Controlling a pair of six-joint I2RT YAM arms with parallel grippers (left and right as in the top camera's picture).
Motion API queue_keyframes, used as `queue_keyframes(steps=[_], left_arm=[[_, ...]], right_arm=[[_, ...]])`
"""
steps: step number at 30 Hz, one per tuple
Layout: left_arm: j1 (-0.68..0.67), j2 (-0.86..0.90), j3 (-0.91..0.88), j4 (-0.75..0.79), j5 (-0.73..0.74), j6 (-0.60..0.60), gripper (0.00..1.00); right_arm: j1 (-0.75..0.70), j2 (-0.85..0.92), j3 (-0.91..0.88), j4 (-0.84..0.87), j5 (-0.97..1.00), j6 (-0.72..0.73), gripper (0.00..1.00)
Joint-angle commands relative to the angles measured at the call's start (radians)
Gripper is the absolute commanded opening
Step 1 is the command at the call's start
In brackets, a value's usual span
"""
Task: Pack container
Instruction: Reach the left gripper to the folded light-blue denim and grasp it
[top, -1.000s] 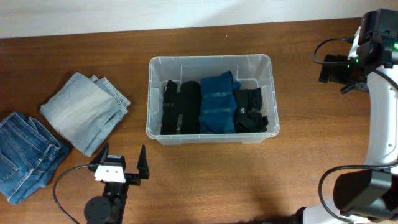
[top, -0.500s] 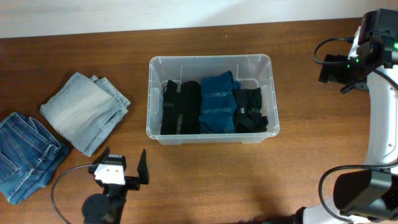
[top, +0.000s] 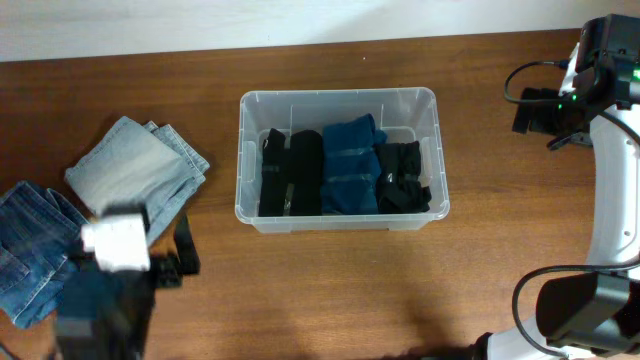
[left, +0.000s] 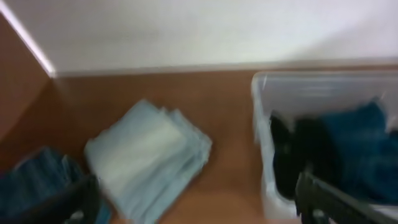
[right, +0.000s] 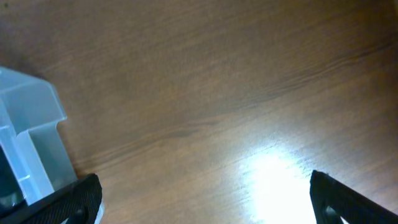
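The left end effector (left: 199, 186) has swung leftward since half a second ago. It was then below the container's (top: 338, 95) left corner. From overhead it is now a motion-blurred shape over the near edge of the light jeans (top: 135, 178) and the dark jeans (top: 30, 255). Nothing else has shifted. The container sits where it was at the middle of the desk (top: 350, 290), with the same black clothes (top: 290, 175), blue clothes (top: 348, 165) and another black bundle (top: 402, 178) side by side inside. The right arm holds its place at the desk's far right corner.

The overhead view is too smeared to show the left fingers clearly. The left wrist view, though soft, shows them spread wide at the lower corners with nothing between them. It also shows a pale wall (left: 186, 31) behind the desk, which the overhead view crops to a strip. The folded light jeans lie ahead on the left, and the container's left end is on the right.

The right end effector (right: 205, 186) also has its fingers spread wide and empty. It hangs over bare wood with a bright glare patch, a detail the overhead view does not show. Only one corner of the container shows at the left edge of that view.
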Motion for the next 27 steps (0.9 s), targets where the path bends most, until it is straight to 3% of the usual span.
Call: queue_keyframes(steps=[1, 6, 12, 17, 20, 24, 27], left_arm=[[0.006, 0.267, 0.24, -0.141, -0.063, 0.058, 0.99], [0.006, 0.612, 0.511, -0.299, -0.27, 0.067, 0.99], [0.006, 0.848, 0.536, -0.299, -0.328, 0.188, 0.99], [0.006, 0.964, 0.536, -0.279, -0.215, 0.36, 0.72], [0.031, 1.004, 0.536, -0.241, -0.105, 0.435, 0.7], [0.091, 1.024, 0.536, -0.19, -0.062, 0.453, 0.72], [0.126, 1.031, 0.536, -0.199, 0.002, 0.535, 0.72]], right_arm=[[-0.003, -0.004, 0.008, 0.002, 0.01, 0.008, 0.99], [-0.003, -0.004, 0.008, 0.002, 0.01, 0.008, 0.99], [-0.003, -0.004, 0.008, 0.002, 0.01, 0.008, 0.99], [-0.003, -0.004, 0.008, 0.002, 0.01, 0.008, 0.99], [-0.003, -0.004, 0.008, 0.002, 0.01, 0.008, 0.99], [-0.003, -0.004, 0.008, 0.002, 0.01, 0.008, 0.99], [-0.003, -0.004, 0.008, 0.002, 0.01, 0.008, 0.99]])
